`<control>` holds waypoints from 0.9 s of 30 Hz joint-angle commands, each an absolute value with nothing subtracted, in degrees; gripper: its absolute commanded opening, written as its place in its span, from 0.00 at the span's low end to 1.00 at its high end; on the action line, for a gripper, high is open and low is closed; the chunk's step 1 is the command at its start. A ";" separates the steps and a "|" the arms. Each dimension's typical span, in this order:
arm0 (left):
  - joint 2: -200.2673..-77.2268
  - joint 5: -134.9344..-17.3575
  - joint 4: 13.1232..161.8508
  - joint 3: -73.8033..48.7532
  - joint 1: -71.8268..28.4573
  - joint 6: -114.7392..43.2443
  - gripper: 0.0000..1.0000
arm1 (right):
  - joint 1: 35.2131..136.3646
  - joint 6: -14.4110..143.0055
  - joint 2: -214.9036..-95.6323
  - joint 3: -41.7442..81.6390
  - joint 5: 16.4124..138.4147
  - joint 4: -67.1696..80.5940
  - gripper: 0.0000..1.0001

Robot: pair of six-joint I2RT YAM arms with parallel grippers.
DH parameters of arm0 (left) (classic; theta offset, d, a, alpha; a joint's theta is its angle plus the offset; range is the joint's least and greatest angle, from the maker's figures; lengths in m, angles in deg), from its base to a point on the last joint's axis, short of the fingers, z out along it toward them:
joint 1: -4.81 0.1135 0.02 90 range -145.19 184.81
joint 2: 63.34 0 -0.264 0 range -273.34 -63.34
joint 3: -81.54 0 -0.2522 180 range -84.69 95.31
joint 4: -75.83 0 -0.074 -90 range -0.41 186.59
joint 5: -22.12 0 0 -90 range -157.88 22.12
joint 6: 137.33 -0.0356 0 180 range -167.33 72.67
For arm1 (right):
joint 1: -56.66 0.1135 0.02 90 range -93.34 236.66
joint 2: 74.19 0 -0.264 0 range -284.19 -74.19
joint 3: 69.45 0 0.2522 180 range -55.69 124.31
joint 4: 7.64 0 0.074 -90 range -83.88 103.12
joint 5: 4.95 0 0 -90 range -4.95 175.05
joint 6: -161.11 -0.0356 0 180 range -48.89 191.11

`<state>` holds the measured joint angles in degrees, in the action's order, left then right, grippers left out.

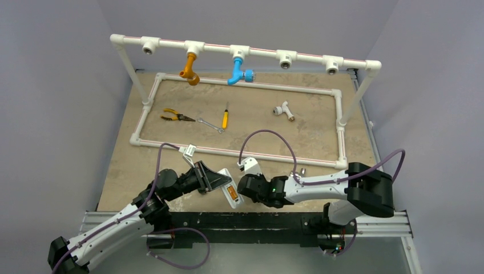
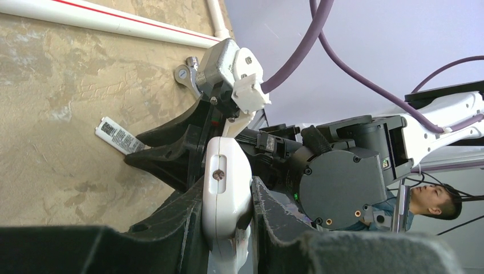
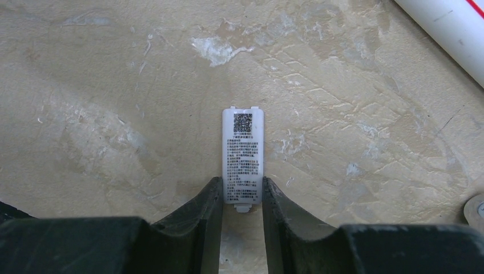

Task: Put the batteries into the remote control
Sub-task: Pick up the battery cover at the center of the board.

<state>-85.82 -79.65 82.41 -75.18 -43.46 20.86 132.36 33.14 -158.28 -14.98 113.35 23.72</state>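
My left gripper (image 2: 227,212) is shut on the white remote control (image 2: 226,188), holding it edge-on above the table's near part. From above, the remote (image 1: 230,194) shows its open back with an orange battery (image 1: 232,191) in the bay; I cannot tell whether one or two are in there. My right gripper (image 3: 242,193) sits low over the table beside the remote. Its fingers are closed on the sides of a small white battery cover (image 3: 243,153) with a printed QR label. That cover (image 2: 117,136) also shows in the left wrist view at the tips of the dark right fingers (image 2: 165,155).
A white pipe frame (image 1: 240,153) lies on the table behind the arms, with a raised pipe rail carrying an orange tap (image 1: 190,69) and a blue tap (image 1: 238,71). Pliers (image 1: 174,116), a wrench (image 1: 210,124), a yellow-handled screwdriver (image 1: 225,118) and a white fitting (image 1: 283,109) lie inside the frame.
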 commanded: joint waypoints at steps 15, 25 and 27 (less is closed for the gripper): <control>-85.87 -77.84 79.56 -75.10 -43.09 21.86 0.00 | 133.39 34.96 -141.24 -15.43 114.21 36.89 0.20; -88.13 -74.59 79.30 -75.64 -43.09 22.27 0.00 | 133.54 38.06 -130.75 -6.89 111.90 42.34 0.20; -88.88 -73.84 79.10 -75.64 -43.09 22.56 0.00 | 133.71 37.90 -130.17 -5.51 110.94 42.14 0.20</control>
<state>-88.03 -76.14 82.41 -75.24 -43.46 21.14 133.17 36.68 -132.05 -10.10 112.39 40.97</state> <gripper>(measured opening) 0.255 0.255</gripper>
